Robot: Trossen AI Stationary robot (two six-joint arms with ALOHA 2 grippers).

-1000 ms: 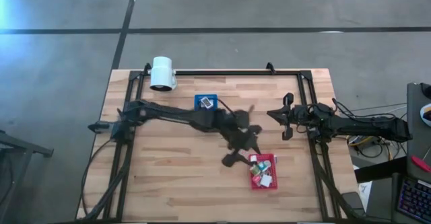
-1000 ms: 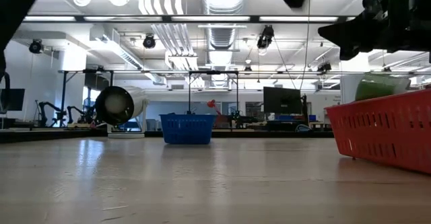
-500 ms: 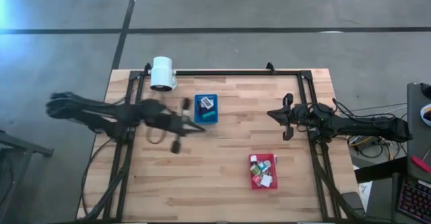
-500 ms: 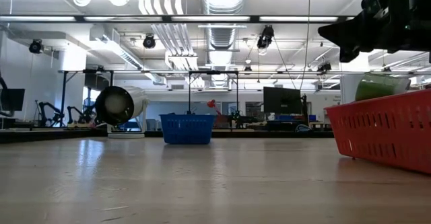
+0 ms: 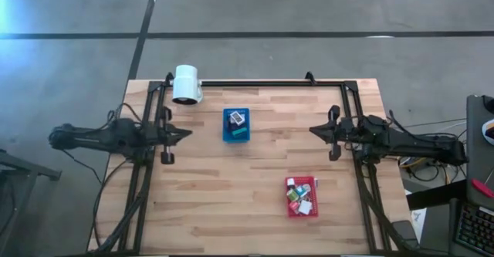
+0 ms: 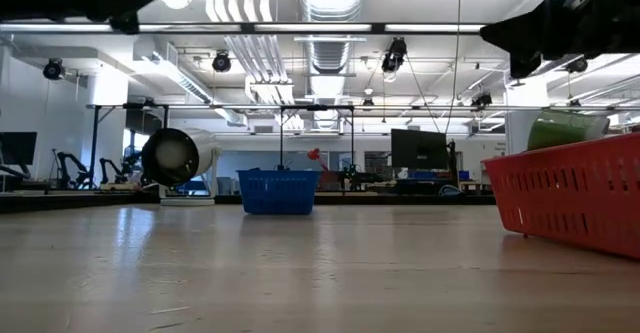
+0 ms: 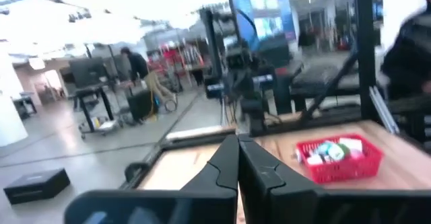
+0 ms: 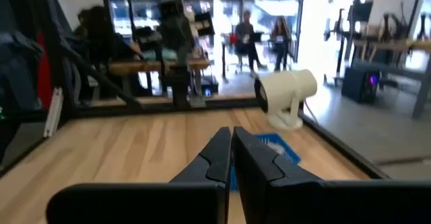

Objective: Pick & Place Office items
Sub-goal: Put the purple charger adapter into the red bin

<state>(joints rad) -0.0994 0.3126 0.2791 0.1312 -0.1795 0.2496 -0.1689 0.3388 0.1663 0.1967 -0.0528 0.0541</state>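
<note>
Several small office items [image 5: 300, 197] in white, green, teal and pink-red lie in the red tray [image 5: 291, 208] at the table's near right. A few more [image 5: 237, 120] lie in the blue tray [image 5: 228, 136] at the far middle. My left gripper [image 5: 189, 133] hangs shut and level above the table's left side, pointing right, with nothing in it. Its wrist view shows its shut fingers [image 7: 237, 142] and the red tray [image 7: 367, 165] farther off. My right gripper [image 5: 311, 129] hangs shut above the right side, pointing left toward the blue tray [image 8: 286, 152].
A white cylindrical camera [image 5: 186, 83] stands at the far left corner. Black frame rails [image 5: 255, 82] run along the far edge and both sides. Bare wood lies between the trays [image 5: 231, 195]. People [image 8: 246, 32] sit in the room beyond the table.
My left gripper has drawn back fast from beside the red tray toward the table's left edge, passing the blue tray. It has tipped from slanting down to level and has shut with nothing in it. My right gripper has risen a little.
</note>
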